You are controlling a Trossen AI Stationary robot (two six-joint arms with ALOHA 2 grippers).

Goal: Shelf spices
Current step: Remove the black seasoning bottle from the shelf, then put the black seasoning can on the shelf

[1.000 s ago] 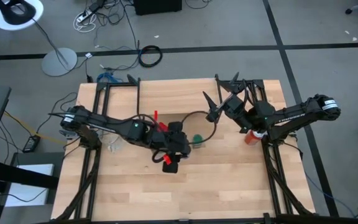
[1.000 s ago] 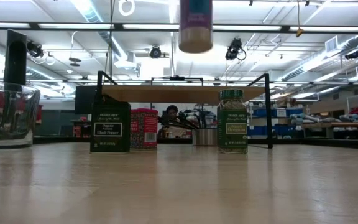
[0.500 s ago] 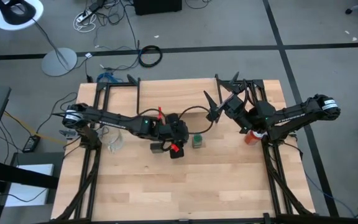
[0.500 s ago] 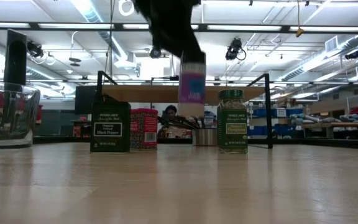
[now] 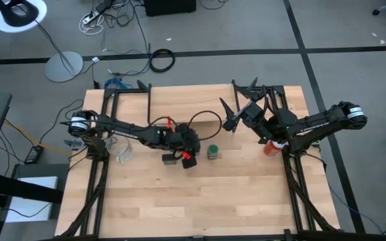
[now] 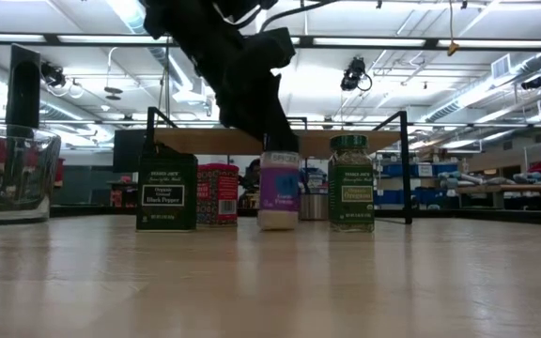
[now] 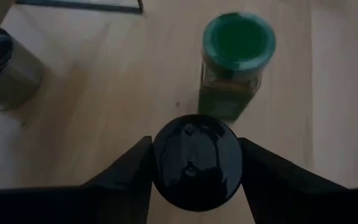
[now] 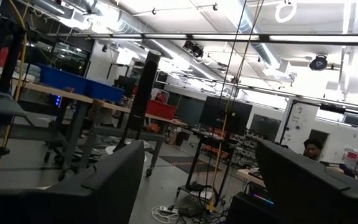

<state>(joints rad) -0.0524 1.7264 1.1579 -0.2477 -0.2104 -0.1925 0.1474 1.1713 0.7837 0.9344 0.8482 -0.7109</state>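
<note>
clear glass bowl (image 6: 7, 174) far left in the low view, then dark square tin (image 6: 166, 192), red square tin (image 6: 218, 193). left gripper (image 6: 269, 141) pinching the dark-lidded purple-labelled jar (image 6: 278, 191) by its lid, jar base down on the wooden table (image 6: 270, 282), in front of the wooden-topped shelf (image 6: 280, 139). green jar (image 6: 350, 182) just beside. right gripper (image 5: 236, 110) spread wide, raised at the table's far right.

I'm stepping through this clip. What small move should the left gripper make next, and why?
Probably open to let go of the purple-labelled jar and rise clear. The left gripper still holds its dark lid, yet the jar stands on the table beside the green jar, below the shelf plank.
</note>
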